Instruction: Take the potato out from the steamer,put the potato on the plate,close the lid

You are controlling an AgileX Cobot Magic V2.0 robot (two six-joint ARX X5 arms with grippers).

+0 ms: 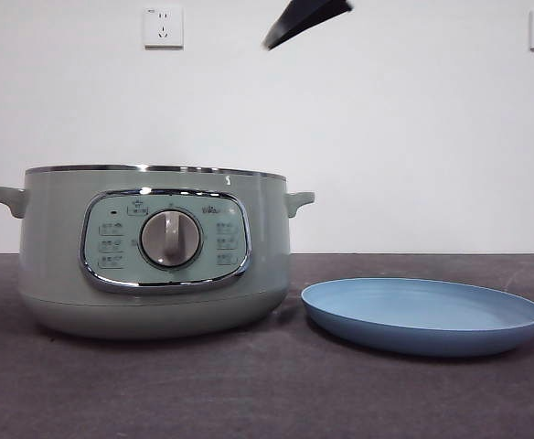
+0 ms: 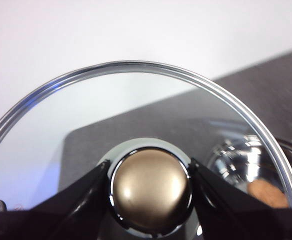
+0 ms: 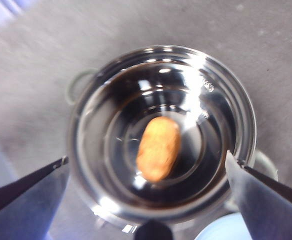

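The sage-green steamer (image 1: 157, 251) stands at the left of the table with no lid on it. The right wrist view looks down into its shiny steel bowl (image 3: 161, 135), where the orange-brown potato (image 3: 159, 148) lies in the middle. My right gripper (image 3: 146, 167) is open, high above the pot; a black tip (image 1: 305, 20) shows at the top of the front view. My left gripper (image 2: 151, 186) is shut on the knob (image 2: 151, 189) of the glass lid (image 2: 136, 107), held up off the pot. The light-blue plate (image 1: 422, 315) lies empty right of the steamer.
Two wall sockets (image 1: 163, 26) are on the white wall behind. The dark table top (image 1: 267, 393) runs in front of the pot and plate. Through the lid, the pot and potato (image 2: 268, 192) show below.
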